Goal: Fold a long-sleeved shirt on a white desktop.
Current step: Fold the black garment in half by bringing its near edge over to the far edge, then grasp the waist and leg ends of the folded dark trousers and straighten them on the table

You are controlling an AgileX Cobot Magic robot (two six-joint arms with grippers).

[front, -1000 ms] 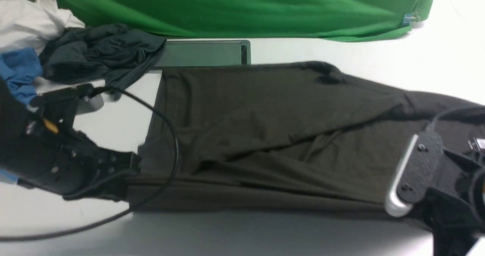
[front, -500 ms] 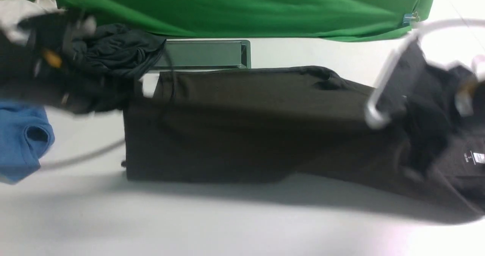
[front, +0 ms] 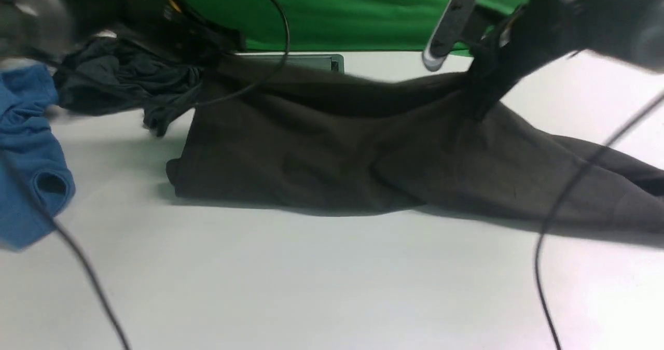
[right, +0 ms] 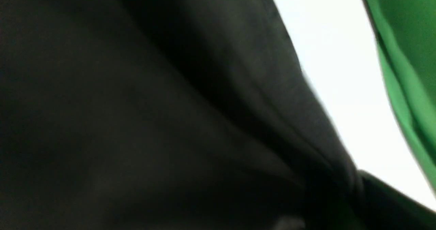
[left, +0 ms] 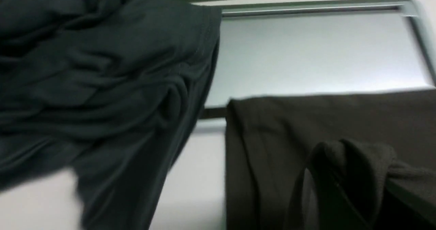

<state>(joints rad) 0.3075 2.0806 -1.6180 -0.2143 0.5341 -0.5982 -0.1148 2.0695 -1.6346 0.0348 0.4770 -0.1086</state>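
Worktop [front: 332,277], white: it is spreading under everything, its near part lying bare in your front view.

Long-sleeved shirt [front: 332,153], dark olive-brown: it is stretching across the middle of the worktop and running out of view on your right. Its far edge is hanging between your two tools; its near edge is lying across the worktop in a shallow curve. A small rolled bit of dark fabric is poking out at its left edge.

Green cloth [front: 373,18]: it is filling the background beyond the worktop.

Your left tool [front: 225,54] is pinching the shirt's far edge near its left end, close to the cable slot; the left wrist view is showing the fabric bunching at the tips.

Your right tool [front: 474,88] is pinching the same edge farther right, the fabric draping down from it. The right wrist view is blurring at the tips.

Blue garment [front: 31,158]: it is lying at the far left, an open end facing you.

Dark teal-grey garment [front: 129,78]: it is lying crumpled beneath your left arm, partly hidden, beside the slot.

Cable slot [left: 313,52], metal-rimmed: it is showing beyond the shirt, partly covered by it in the left wrist view.
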